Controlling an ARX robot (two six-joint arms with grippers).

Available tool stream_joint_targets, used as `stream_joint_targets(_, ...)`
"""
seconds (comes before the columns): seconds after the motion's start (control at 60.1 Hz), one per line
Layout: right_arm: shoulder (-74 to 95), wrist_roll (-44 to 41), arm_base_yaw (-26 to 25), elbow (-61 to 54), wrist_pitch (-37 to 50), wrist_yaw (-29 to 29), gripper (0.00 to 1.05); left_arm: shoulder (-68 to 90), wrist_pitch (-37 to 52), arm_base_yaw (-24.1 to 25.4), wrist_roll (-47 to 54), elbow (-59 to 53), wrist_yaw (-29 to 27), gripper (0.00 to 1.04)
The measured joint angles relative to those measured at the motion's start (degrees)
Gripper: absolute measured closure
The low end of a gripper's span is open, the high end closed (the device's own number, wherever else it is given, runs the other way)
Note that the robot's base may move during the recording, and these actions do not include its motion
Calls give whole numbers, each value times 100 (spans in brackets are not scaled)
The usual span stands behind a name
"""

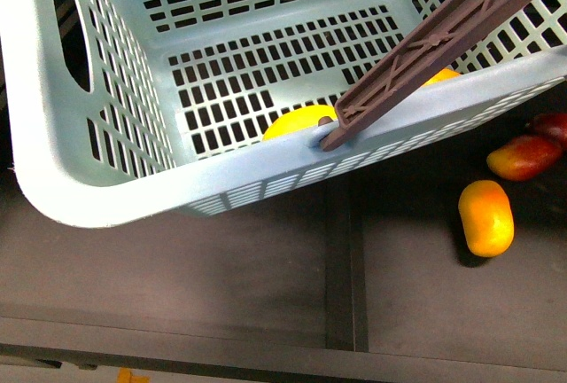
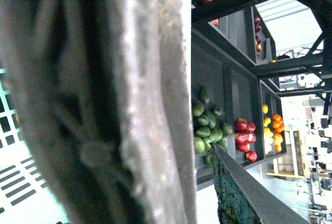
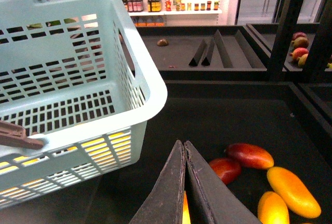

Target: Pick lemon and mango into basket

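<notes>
lemon (image 1: 297, 123) already in your basket (image 1: 106, 179), by its near wall | mango (image 1: 485, 217) in the basket too, right of the lemon | right tool (image 3: 184, 149) closed, empty; left tool: can't tell

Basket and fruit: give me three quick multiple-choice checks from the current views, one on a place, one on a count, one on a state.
1. Where is the lemon?
A. Inside the basket
B. On the dark shelf among the mangoes
C. Between gripper fingers

2. In the right wrist view, how many red mangoes lie on the shelf?
A. One
B. Two
C. Four

3. How do the jaws of the right gripper stand?
A. Wide open
B. Closed together
C. Clamped on the basket rim

Answers: 1 A, the front view shows yellow fruit behind the near wall. 2 B, two red fruits lie side by side. 3 B, the fingers meet at their tips, clear of the basket.
</notes>
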Motion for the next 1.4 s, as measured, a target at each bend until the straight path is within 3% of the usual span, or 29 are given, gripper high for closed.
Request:
stream_joint_targets(0.133,-846,-2,0,0,-973,-2,103,0,0,0,2,0,2,78)
stream_joint_targets(0.316,-1005,-2,0,0,-1038,-2,103,0,0,0,11,0,-15,78)
stream_joint_targets(0.416,-1010,-4,0,0,-1040,-2,80,0,0,0,11,0,-17,78)
stream_joint_targets(0.533,-1014,-4,0,0,-1040,-2,61,0,2,-11,-4,0,-59,78)
stream_joint_targets(0.582,-1014,-4,0,0,-1040,2,52,2,72,-96,-214,0,-914,78)
stream_joint_targets(0.616,-1014,-4,0,0,-1040,-4,47,26,136,-144,-424,0,-1838,78)
stream_joint_targets(0.699,-1016,-4,0,0,-1040,-7,33,96,278,-109,-605,0,-3001,79)
stream_joint_targets(0.849,-1016,-2,0,2,-1040,7,8,330,566,306,-1200,-201,-3060,79)
stream_joint_targets(1.098,-1016,-4,0,0,-1040,-2,9,1718,463,1248,-2282,61,-2883,79)
stream_joint_targets(1.398,-1019,-4,0,0,-1040,-2,9,3180,-17,1698,-3689,1836,-3558,80)
